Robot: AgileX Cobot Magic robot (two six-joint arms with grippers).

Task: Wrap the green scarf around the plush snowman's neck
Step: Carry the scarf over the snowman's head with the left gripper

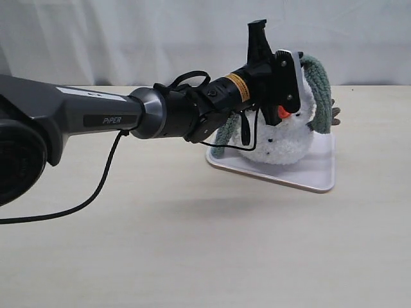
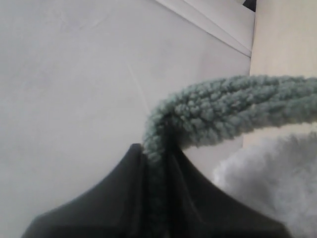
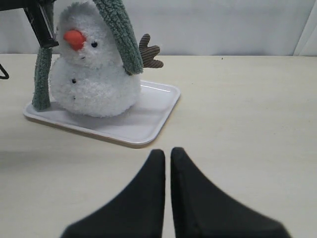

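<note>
**Left arm crowds the snowman, and the scarf rides too high**

Left arm point(image 1: 83, 115) fills the foreground of the exterior view. Its end effector point(image 2: 154, 151) is shut on the scarf point(image 1: 319, 83), pinching a fold right beside the snowman point(image 3: 94, 74). The snowman stands upright on a white tray point(image 3: 148, 124) on the table point(image 1: 192, 244).

The scarf is draped over the top of the head, not in the neck point(image 3: 91, 60). One end hangs to the tray on the left arm's side and the other drops past the twig arm point(image 3: 148, 52).

The likeliest failure is a pull that tips or drags the light toy off the tray, since nothing holds it. The scarf could also slide off the rounded head and never seat in the crease.

A black cable point(image 1: 247, 144) loops against the snowman's body and may snag it. The wrist covers much of the face in the exterior view.

The right end effector point(image 3: 167, 153) is closed and empty, well apart from the tray.
</note>
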